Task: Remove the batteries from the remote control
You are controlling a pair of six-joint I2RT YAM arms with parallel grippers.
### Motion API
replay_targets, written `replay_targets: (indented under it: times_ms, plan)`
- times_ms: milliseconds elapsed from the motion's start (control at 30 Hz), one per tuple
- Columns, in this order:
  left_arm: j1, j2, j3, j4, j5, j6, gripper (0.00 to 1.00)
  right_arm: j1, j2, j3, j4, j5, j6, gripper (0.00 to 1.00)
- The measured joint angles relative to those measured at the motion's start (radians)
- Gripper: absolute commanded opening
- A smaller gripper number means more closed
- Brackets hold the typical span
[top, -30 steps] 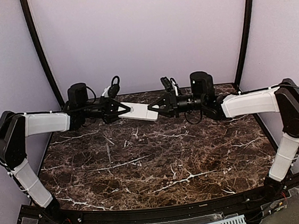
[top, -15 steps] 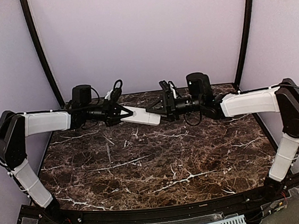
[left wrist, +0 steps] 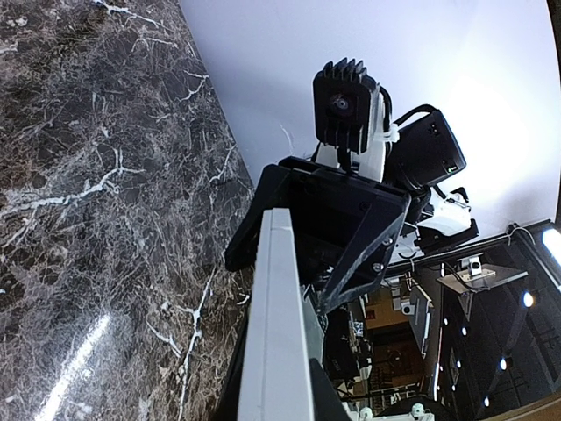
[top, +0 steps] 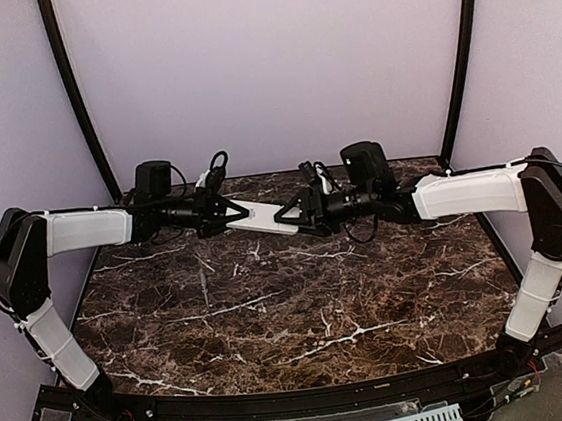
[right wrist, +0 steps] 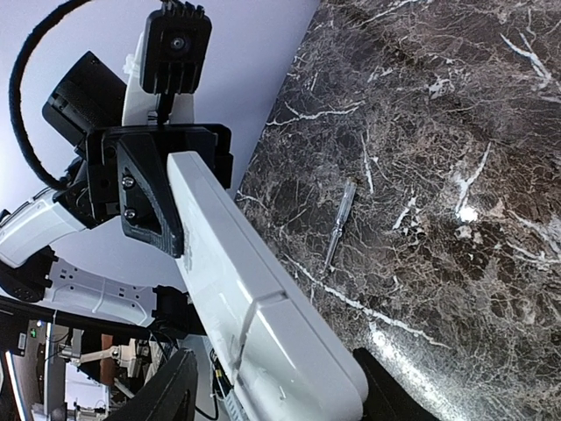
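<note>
The remote control (top: 265, 218), a slim white bar, hangs in the air over the back of the table, held by my left gripper. My left gripper (top: 236, 212) is shut on its left end, and the bar runs edge-on up the left wrist view (left wrist: 276, 333). My right gripper (top: 286, 213) is open around the right end. In the right wrist view the remote's (right wrist: 254, 298) broad face shows a cover seam, and a dark finger (right wrist: 171, 390) stands on each side. The batteries are hidden.
A slim clear stick (right wrist: 338, 226) lies on the dark marble table (top: 301, 309) below the remote. The back wall is close behind both grippers. Black frame posts (top: 77, 101) stand at the back corners.
My right gripper has moved left, further along the remote. The remote has rolled more edge-on and shifted slightly left. Both grippers are closer together.
</note>
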Motion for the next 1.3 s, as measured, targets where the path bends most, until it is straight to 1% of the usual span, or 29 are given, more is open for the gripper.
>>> replay_targets:
  times_ms: [133, 433, 567, 700, 1100, 1200, 1300]
  plan:
    - [0.001, 0.000, 0.000, 0.000, -0.004, -0.002, 0.00, 0.003, -0.006, -0.001, -0.017, 0.018, -0.010, 0.49]
    - [0.001, 0.000, 0.000, -0.003, -0.010, -0.001, 0.00, 0.010, -0.007, 0.005, -0.059, 0.069, -0.022, 0.45]
    - [0.002, 0.000, 0.000, -0.006, -0.014, 0.000, 0.00, 0.018, -0.007, 0.027, -0.101, 0.111, -0.043, 0.38]
    - [0.002, 0.000, 0.000, -0.015, -0.023, 0.002, 0.00, 0.020, -0.010, 0.029, -0.117, 0.134, -0.053, 0.34]
    - [0.002, 0.000, 0.000, -0.008, -0.024, 0.029, 0.00, 0.020, -0.026, 0.029, -0.151, 0.155, -0.058, 0.33]
    - [0.000, 0.000, 0.004, -0.023, -0.024, 0.054, 0.00, 0.024, -0.031, 0.040, -0.185, 0.171, -0.065, 0.36]
    - [-0.002, 0.000, 0.029, -0.095, -0.032, 0.111, 0.00, 0.031, -0.031, 0.062, -0.236, 0.195, -0.080, 0.38]
